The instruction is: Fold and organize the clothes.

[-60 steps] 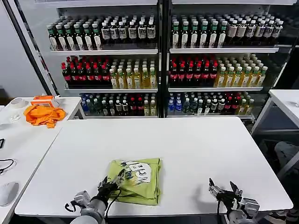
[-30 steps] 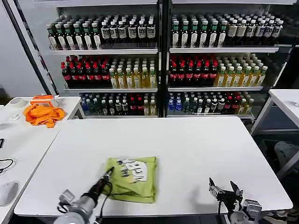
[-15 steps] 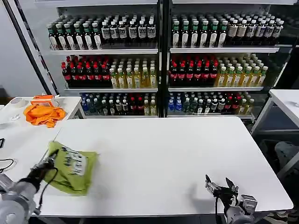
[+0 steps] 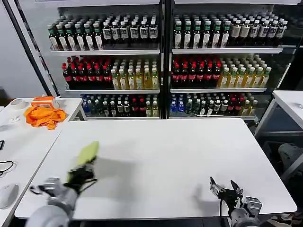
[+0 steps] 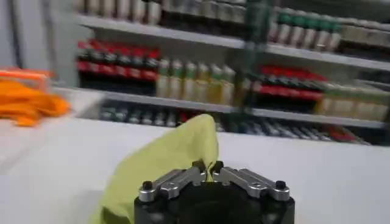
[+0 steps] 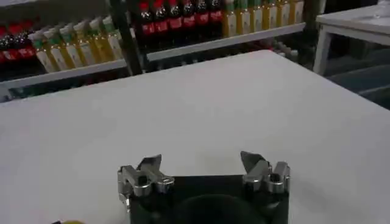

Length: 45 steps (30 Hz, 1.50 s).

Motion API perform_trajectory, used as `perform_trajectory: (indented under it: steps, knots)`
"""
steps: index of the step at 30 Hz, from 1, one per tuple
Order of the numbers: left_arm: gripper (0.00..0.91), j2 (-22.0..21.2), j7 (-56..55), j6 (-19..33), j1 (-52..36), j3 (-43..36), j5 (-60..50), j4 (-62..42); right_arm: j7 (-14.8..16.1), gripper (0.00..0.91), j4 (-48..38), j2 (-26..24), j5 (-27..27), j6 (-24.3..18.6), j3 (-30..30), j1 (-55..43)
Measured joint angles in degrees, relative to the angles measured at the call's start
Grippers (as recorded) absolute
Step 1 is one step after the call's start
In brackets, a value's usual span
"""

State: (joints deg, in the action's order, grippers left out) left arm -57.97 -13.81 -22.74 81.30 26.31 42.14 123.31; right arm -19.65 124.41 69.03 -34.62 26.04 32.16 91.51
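Yellow-green T-shirt (image 4: 86, 154); white table (image 4: 180, 156); orange cloth (image 4: 43, 116).

Bright, even light falls on the white table (image 4: 189, 151), with soft shadows beneath the left gripper (image 4: 84, 174) and right gripper (image 4: 222, 188). Motion blur smears the T-shirt (image 4: 85, 153) and left arm. The shelves of bottles (image 5: 201, 79) behind appear out of focus in both wrist views.

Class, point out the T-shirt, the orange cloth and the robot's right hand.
T-shirt (image 4: 86, 153), head view, upper folded part.
Orange cloth (image 4: 43, 116), head view, middle of heap.
Right hand (image 4: 224, 188), head view, between fingertips.
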Motion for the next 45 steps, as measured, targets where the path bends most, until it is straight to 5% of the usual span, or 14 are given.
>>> perform_trajectory:
  steps: [16,17,18,19,33,45]
  knots:
    - [0.030,-14.4,-2.7,0.9,-12.5,-27.2,-6.4,-8.8,0.2,0.907,1.1,-0.7,0.4,-0.2,1.2,0.7]
    - [0.111,-15.2,-2.7,1.0,-13.0,-28.1,-6.7,-9.5,0.2,0.907,1.1,-0.7,0.4,-0.2,1.2,0.8]
    - [0.363,-16.1,-2.8,1.2,-13.6,-29.0,-7.1,-10.3,0.2,0.907,1.1,-0.8,0.4,-0.2,1.2,0.9]
    - [0.907,-16.8,-2.7,1.3,-14.1,-29.9,-7.5,-11.0,0.2,0.907,1.2,-0.8,0.4,-0.2,1.2,0.9]
    - [0.907,-25.2,-0.5,7.5,-18.2,-33.3,-14.7,-20.5,3.1,0.907,1.6,-1.6,2.8,-1.9,0.7,-0.3]
    - [0.907,-23.0,0.5,14.4,-13.0,-22.7,-19.1,-14.8,6.5,0.907,-0.7,-1.9,9.3,-7.6,-2.8,-2.9]
